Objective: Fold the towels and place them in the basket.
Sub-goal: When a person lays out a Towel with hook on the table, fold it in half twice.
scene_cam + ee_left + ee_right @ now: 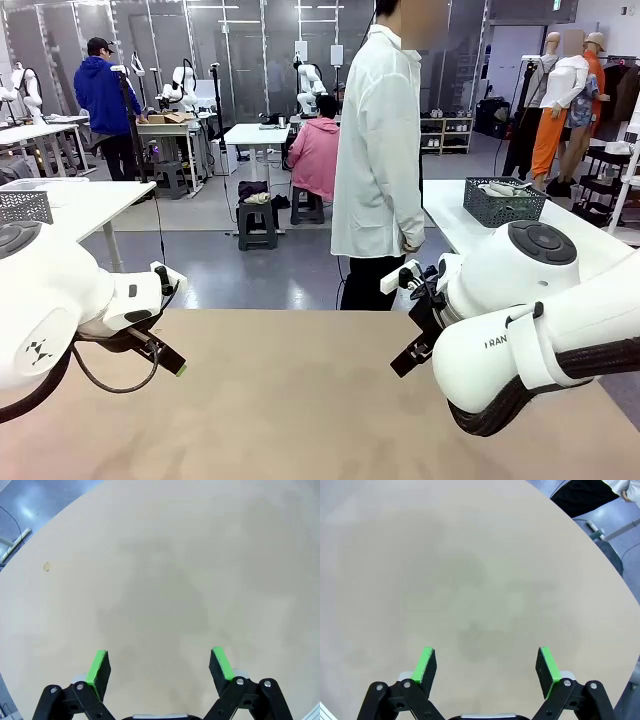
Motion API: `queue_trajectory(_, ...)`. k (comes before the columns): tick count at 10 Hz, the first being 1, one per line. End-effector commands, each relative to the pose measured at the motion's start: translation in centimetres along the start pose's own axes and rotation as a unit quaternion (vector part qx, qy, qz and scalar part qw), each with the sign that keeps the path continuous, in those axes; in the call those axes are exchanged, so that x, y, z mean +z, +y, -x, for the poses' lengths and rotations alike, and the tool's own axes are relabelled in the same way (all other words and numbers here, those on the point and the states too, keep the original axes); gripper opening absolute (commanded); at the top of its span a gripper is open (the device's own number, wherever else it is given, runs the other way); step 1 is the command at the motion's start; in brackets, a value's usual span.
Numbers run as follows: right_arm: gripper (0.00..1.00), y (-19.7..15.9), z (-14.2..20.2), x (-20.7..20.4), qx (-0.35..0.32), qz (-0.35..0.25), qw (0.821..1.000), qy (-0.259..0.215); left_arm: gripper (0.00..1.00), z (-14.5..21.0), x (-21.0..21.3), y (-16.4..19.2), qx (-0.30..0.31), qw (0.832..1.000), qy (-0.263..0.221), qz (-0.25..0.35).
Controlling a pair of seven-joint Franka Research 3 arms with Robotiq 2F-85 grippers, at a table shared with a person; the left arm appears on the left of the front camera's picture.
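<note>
Left gripper: jaws spread wide, green pads facing each other, over tan desk. Small brownish spot on desk, upper left. Blue-grey floor past desk edge, top-left corner, thin dark cable there.

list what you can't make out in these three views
- Front view: what lies in the dark mesh basket, pale heaps too small to identify.
- Front view: the person's far hand, hidden by their own body.
- Front view: the inside of the dark grey perforated basket at the left edge, hidden by its own wall.
- Right wrist view: the person, cut off by the top edge.
</note>
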State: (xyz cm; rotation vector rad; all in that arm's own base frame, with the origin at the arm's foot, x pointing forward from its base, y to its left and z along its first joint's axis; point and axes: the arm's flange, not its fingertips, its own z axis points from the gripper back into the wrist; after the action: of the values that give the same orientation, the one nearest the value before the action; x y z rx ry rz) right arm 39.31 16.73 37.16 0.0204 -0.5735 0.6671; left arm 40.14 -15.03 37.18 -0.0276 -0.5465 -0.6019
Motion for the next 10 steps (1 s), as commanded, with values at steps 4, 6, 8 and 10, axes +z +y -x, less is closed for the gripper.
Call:
queue_trajectory(4, 1.00, 0.0, 0.0, 0.0, -0.002, 0.000, 1.000, 0.000, 1.00, 0.0, 0.0, 0.0, 0.000, 1.000, 0.000, 0.000)
queue_trajectory(6, 1.00, 0.0, 0.0, 0.0, 0.000, 0.000, 1.000, 0.000, 1.00, 0.0, 0.0, 0.0, 0.000, 1.000, 0.000, 0.000)
queue_trajectory(8, 1.00, -1.8, -0.7, 2.0, 0.026, -0.014, 0.999, -0.022, 1.00, -1.3, 2.1, 1.9, -0.016, 0.998, -0.054, 0.034)
queue_trajectory(10, 1.00, -5.3, -1.7, 5.9, 0.057, -0.026, 0.997, -0.051, 1.00, -3.3, 4.9, 5.3, -0.057, 0.991, -0.097, 0.072)
